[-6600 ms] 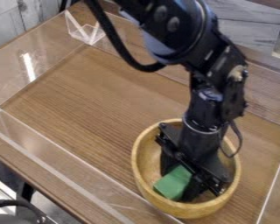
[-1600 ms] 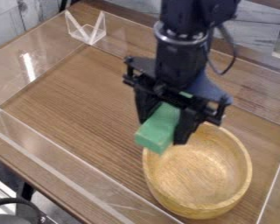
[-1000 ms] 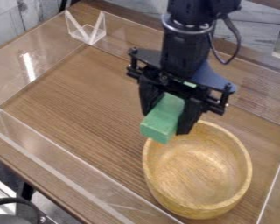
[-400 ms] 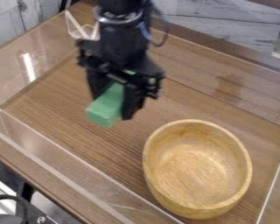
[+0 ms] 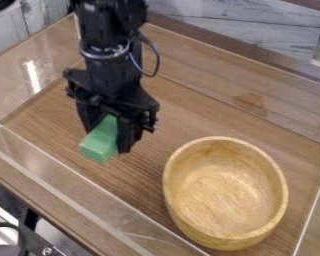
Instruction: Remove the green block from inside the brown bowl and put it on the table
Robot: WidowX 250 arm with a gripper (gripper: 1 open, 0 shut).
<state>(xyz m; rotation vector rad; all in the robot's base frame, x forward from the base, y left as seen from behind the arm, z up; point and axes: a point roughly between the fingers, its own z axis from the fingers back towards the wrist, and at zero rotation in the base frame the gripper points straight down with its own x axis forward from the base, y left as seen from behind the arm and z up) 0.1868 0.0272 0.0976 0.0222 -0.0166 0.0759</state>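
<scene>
Green block: pinched between the pincer's fingers, its upper end hidden between them and its lower end sticking out below the fingertips.
Block axis: the long axis runs steeply down and towards the lower left of the view, tilted off upright; the free end points down at the tabletop.
Block height: whether the low end touches the wood or hangs just clear of it, I cannot tell.
Pincer: black, pointing down, its two fingers pressed against the block's sides and holding it.
Table: brown wood-grain boards directly below the pincer, with clear acrylic walls along the edges.
Brown bowl: to the lower right of the pincer, well apart from it, upright on the table, with only bare wood grain inside.
</scene>
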